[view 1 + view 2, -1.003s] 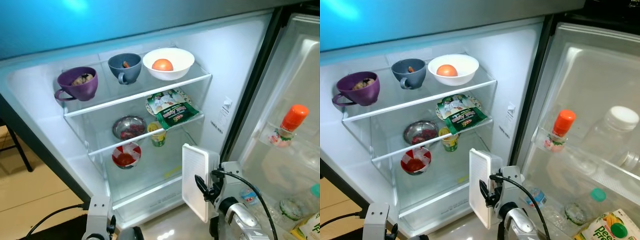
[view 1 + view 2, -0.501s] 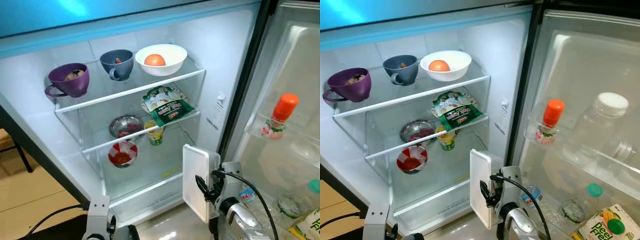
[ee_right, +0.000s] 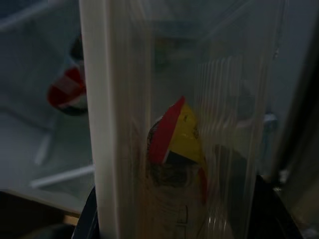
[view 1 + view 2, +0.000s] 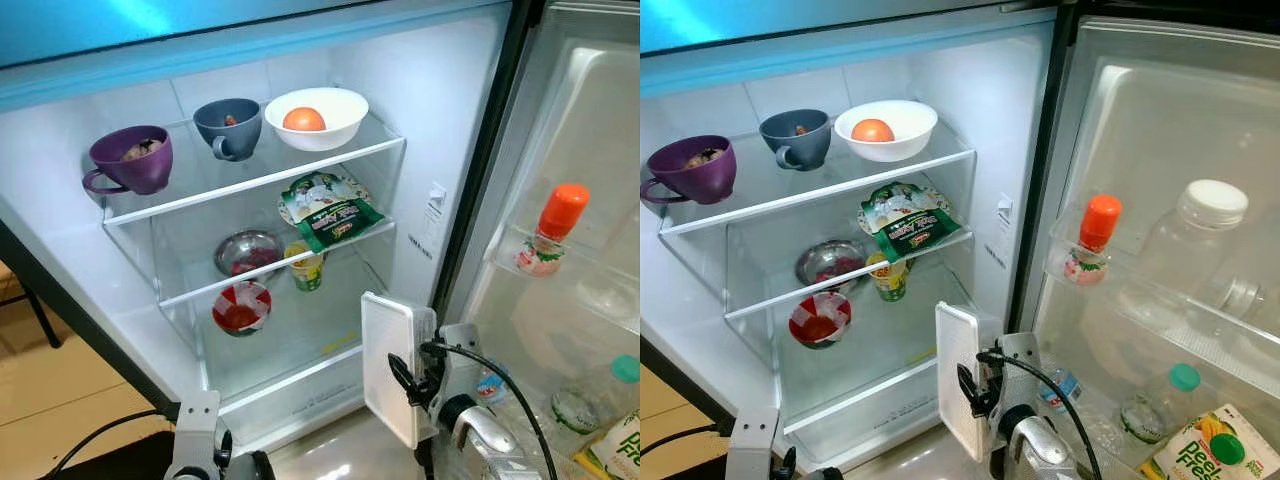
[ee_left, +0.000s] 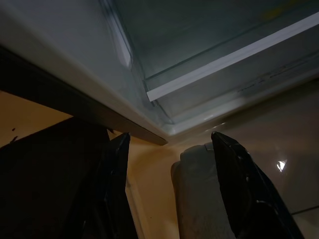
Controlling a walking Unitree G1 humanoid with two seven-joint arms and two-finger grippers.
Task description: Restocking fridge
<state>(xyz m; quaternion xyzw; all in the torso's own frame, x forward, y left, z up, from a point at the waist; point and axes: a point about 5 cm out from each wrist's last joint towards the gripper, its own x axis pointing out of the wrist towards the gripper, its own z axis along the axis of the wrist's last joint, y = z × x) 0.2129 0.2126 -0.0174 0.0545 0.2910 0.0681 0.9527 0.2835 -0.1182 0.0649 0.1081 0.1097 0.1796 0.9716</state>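
**Robot brings lidded container to open fridge**

The robot's right hand (image 4: 408, 385) grips a white-lidded clear plastic container (image 4: 390, 362), held on edge, just in front of the fridge's lowest compartment. The right wrist view looks through the container's ribbed wall at something red and yellow inside. The left hand (image 5: 169, 164) hangs low beside the fridge's bottom edge, its fingers apart and holding nothing.

Inside, the top glass shelf (image 4: 300, 170) carries a purple cup (image 4: 130, 160), a grey-blue cup (image 4: 228, 125) and a white bowl (image 4: 316, 117) with an orange fruit. The middle shelf holds a green snack packet (image 4: 333, 215); below it sit a steel bowl (image 4: 245, 252), a small yellow-green cup (image 4: 306, 268) and a red-and-white bowl (image 4: 240, 307). An orange-capped bottle (image 4: 548, 230) stands in the door rack.

The open floor of the bottom compartment, right of the red-and-white bowl, looks the likeliest spot. To place the container well, the robot would probably level it first, then slide it in low, keeping clear of the middle shelf's edge and the bowl.
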